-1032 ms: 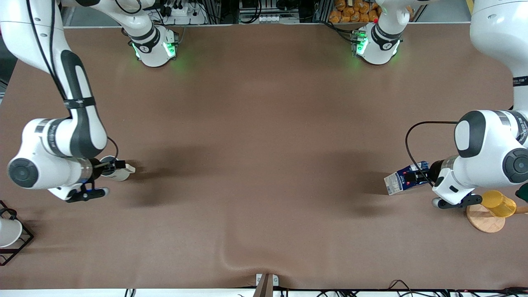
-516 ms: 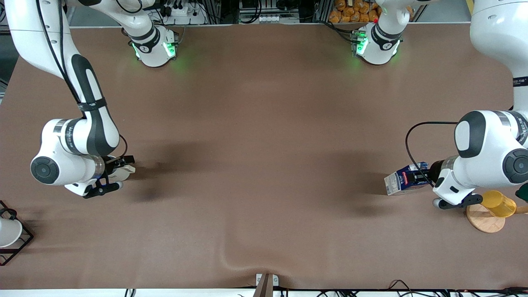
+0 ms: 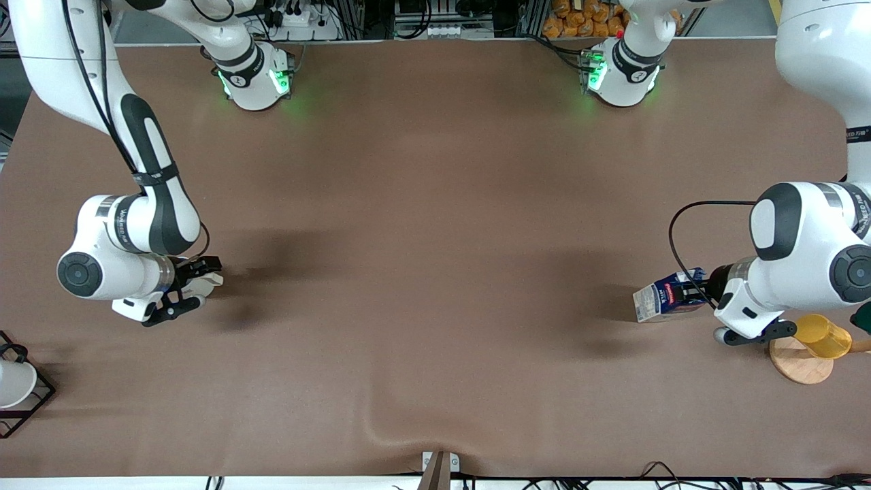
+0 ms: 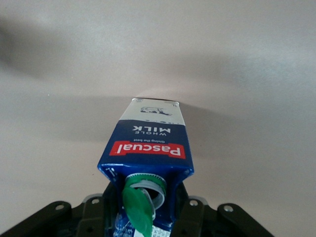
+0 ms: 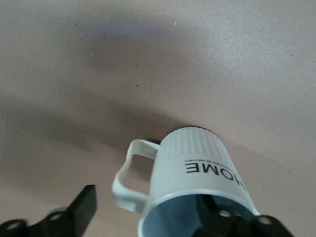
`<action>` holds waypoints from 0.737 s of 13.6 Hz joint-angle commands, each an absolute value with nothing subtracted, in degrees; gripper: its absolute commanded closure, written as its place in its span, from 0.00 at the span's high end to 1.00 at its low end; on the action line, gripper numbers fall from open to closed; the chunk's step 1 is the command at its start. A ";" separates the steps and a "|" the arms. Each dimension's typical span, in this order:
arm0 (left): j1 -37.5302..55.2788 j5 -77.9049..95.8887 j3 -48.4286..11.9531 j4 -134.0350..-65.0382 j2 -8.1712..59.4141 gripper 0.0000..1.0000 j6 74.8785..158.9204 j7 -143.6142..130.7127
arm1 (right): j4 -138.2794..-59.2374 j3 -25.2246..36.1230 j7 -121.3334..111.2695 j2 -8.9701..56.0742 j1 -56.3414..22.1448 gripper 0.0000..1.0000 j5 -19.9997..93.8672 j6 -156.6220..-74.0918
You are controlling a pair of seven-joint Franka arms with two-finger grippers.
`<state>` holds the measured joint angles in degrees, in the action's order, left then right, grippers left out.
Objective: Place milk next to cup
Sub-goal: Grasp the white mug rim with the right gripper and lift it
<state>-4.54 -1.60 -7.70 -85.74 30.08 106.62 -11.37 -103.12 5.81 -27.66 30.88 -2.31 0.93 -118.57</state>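
Note:
The milk (image 3: 660, 301), a dark-blue carton with a red band, lies tilted in my left gripper (image 3: 694, 294) near the left arm's end of the table. Its white bottom points toward the right arm's end, low over the cloth. In the left wrist view the carton (image 4: 148, 143) sits between the shut fingers of the left gripper (image 4: 145, 210), its green cap open. The cream cup (image 3: 204, 284) stands near the right arm's end. My right gripper (image 3: 199, 272) is open over it. In the right wrist view one finger (image 5: 85, 205) is beside the cup's (image 5: 197, 163) handle and the other is inside the cup.
A yellow cup (image 3: 821, 335) on a round wooden base (image 3: 797, 364) stands close beside the left wrist, nearer the front camera. A white cup in a black wire frame (image 3: 17, 384) sits at the right arm's end. The cloth has a ridge (image 3: 381, 429) at the front edge.
The right arm has moved toward the left arm's end, farther over the cup, which stayed in place. The left gripper with the milk has sunk very slightly.

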 commanded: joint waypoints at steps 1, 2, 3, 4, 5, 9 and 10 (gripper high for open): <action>-3.61 -1.67 -8.17 -85.52 27.95 0.46 105.30 -12.22 | -104.94 5.27 -34.78 28.74 -0.97 0.03 0.35 -119.18; -3.34 -1.67 -8.17 -85.52 27.51 0.46 105.21 -12.13 | -104.94 5.27 -36.02 28.74 -0.71 0.00 0.35 -119.18; -2.90 -1.67 -8.17 -85.52 27.16 0.46 105.21 -12.13 | -104.94 5.27 -36.30 28.65 -0.53 0.00 0.35 -119.09; -2.38 -1.67 -8.17 -85.43 26.72 0.46 105.21 -12.13 | -104.94 5.27 -36.30 28.57 -0.53 0.00 0.35 -118.83; -2.03 -1.67 -8.26 -85.43 26.11 0.46 105.21 -12.13 | -104.94 5.19 -36.21 28.56 -0.53 0.00 0.35 -118.74; -1.67 -1.49 -10.72 -85.34 24.88 0.46 105.12 -12.22 | -104.94 5.19 -36.21 28.39 -0.53 0.00 0.35 -118.48; -1.67 -1.41 -11.51 -85.34 24.70 0.46 105.12 -12.30 | -104.94 5.19 -35.95 27.95 -0.70 0.00 0.53 -118.30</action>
